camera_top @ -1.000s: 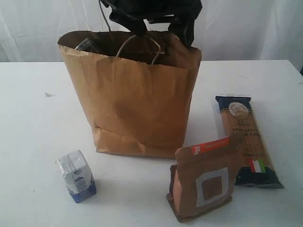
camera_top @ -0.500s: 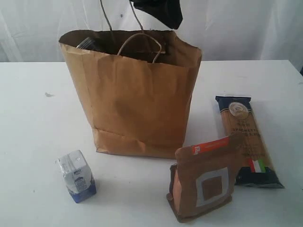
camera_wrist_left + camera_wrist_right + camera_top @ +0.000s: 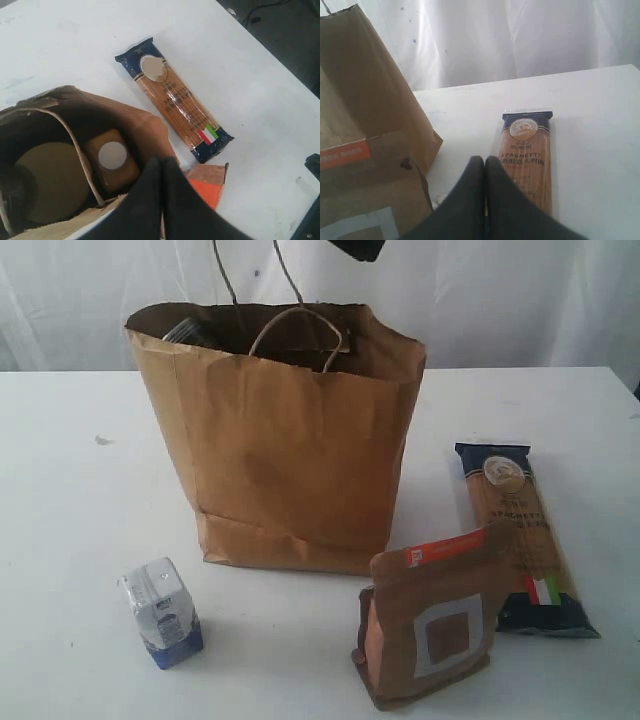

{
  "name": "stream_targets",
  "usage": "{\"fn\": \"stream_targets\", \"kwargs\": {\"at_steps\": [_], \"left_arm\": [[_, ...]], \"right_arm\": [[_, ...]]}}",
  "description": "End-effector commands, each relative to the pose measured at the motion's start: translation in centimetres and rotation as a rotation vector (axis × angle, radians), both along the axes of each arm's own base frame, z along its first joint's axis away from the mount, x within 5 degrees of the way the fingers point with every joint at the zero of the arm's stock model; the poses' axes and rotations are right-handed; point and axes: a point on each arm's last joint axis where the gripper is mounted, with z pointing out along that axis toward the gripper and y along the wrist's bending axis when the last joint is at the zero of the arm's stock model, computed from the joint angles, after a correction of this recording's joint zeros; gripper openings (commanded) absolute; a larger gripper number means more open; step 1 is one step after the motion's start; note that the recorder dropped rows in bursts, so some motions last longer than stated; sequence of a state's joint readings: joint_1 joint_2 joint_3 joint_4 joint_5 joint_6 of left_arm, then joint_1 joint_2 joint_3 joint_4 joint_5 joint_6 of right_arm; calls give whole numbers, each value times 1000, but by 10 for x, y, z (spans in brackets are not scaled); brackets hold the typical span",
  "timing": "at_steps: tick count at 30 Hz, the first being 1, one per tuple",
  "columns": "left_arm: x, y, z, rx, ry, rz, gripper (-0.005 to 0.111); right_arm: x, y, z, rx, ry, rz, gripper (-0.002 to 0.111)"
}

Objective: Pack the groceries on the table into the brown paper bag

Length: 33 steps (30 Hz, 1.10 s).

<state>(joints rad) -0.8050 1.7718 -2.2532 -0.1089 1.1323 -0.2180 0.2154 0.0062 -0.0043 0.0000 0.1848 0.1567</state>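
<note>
The brown paper bag (image 3: pixel 285 450) stands open mid-table. Inside it the left wrist view shows a tan-lidded jar (image 3: pixel 50 180) and a yellow-grain bottle (image 3: pixel 112 160) with a white cap. My left gripper (image 3: pixel 161 162) hangs above the bag's rim (image 3: pixel 145 125), shut and empty; only a black tip of that arm (image 3: pixel 358 248) shows in the exterior view. On the table lie the spaghetti packet (image 3: pixel 520 535), the brown pouch (image 3: pixel 430 625) and the small blue-white carton (image 3: pixel 162 612). My right gripper (image 3: pixel 485 160) is shut and empty, well above the table, facing the pouch (image 3: pixel 365 185) and spaghetti (image 3: pixel 527 155).
The white table (image 3: pixel 70 530) runs wide to the left of the bag, with a small dark speck (image 3: pixel 103 440). A white curtain (image 3: pixel 520 300) hangs behind. The table's far edge and dark floor (image 3: pixel 285 45) show in the left wrist view.
The black left arm that hung over the bag's mouth has risen almost out of the top of the exterior view. The groceries on the table have not moved.
</note>
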Motion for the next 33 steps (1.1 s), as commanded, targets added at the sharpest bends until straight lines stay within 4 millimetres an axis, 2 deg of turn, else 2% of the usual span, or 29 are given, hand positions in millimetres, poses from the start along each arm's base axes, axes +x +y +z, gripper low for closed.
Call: {"fn": "stream_targets", "kwargs": {"at_steps": [1, 10, 14, 20, 25, 30, 33], "left_arm": [[-20, 10, 9, 52, 4, -42, 0], [-55, 14, 31, 77, -130, -59, 0], [-67, 16, 34, 77, -144, -74, 0], [-81, 49, 24, 135, -126, 20, 0], [-105, 81, -5, 40, -124, 37, 0], [-124, 108, -70, -27, -68, 96, 0], [-132, 119, -99, -64, -35, 131, 0]], "right_arm": [[0, 0, 0, 4, -9, -6, 0], [0, 0, 0, 4, -9, -6, 0], [0, 0, 0, 4, -9, -6, 0], [0, 0, 0, 4, -9, -6, 0], [0, 0, 0, 4, -9, -6, 0], [0, 0, 0, 4, -9, -6, 0], [0, 0, 0, 4, -9, -6, 0]]}}
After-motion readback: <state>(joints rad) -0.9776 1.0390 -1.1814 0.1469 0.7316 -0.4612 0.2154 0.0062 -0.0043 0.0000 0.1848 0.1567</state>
